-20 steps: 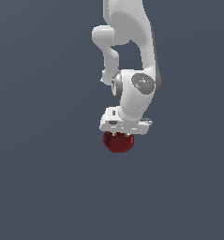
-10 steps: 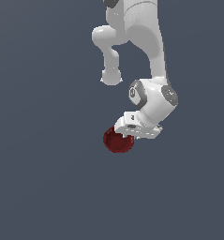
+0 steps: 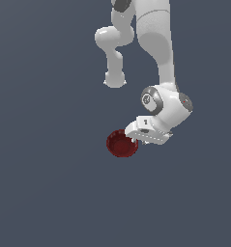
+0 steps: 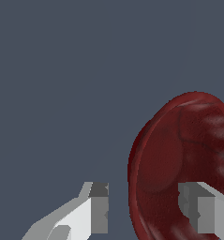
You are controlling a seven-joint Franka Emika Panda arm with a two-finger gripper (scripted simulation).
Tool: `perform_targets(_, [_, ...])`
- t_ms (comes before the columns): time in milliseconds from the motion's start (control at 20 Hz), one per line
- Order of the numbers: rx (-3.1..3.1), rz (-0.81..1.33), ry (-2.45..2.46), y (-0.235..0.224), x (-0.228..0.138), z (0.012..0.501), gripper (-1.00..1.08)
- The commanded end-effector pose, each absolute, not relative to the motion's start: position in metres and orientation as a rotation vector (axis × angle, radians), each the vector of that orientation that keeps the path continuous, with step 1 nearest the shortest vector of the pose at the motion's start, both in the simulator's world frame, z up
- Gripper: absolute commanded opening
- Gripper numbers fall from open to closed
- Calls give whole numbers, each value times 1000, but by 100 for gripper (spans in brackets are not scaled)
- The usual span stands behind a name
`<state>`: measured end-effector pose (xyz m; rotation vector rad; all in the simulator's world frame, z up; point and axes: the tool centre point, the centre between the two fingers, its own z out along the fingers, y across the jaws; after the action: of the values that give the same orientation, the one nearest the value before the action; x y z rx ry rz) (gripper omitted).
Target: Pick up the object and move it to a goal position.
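Note:
The object, a small dark red glossy bowl (image 3: pixel 121 144), sits at the middle of the exterior view, its inside turned toward the camera. My gripper (image 3: pixel 135 140) reaches it from the exterior view's right, with the hand tilted over. In the wrist view the bowl (image 4: pixel 179 154) fills one side and its rim runs between my two fingers. One finger (image 4: pixel 100 206) is outside the bowl, with a visible gap to the rim. The other finger (image 4: pixel 197 206) is over the bowl's inside. The gripper (image 4: pixel 146 204) is open and straddles the rim.
A plain dark grey-blue surface (image 3: pixel 49 183) lies all around, with no other objects in view. The white arm (image 3: pixel 158 53) comes down from the top of the exterior view, its base standing behind.
The hand has swung from above the bowl toward the exterior view's right and tilted over. The bowl has stayed in about the same place.

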<state>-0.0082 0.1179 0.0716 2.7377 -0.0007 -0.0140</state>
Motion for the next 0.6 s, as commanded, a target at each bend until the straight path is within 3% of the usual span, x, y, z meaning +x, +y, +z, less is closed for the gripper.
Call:
perform_targets(0, [2728,-9,-2,120,-8,70,28])
perform_targets(550, [2727,-8,-1,111,-9,48,28])
